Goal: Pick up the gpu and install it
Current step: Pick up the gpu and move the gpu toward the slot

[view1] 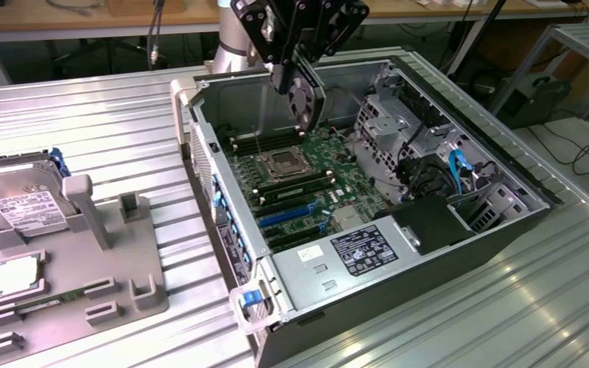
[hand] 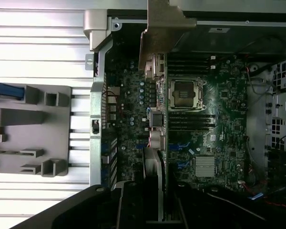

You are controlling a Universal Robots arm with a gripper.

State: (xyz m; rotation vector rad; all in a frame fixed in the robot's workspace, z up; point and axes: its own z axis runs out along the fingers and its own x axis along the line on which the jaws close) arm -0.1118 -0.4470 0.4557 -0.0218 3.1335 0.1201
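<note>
Hand (view1: 297, 54) pinching the gpu (view1: 301, 96) by its upper edge; card hangs upright above the motherboard (view1: 310, 172) inside the open computer case (view1: 212, 176). Judged light, rigid, fragile: best gripped at board edges, clear of the fan.

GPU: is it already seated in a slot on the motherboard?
No, the gpu hangs from the pincer above the open case, over the motherboard.

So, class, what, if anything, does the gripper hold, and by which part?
The gripper holds the thin green circuit card with black round fan by its upper edge.
</note>
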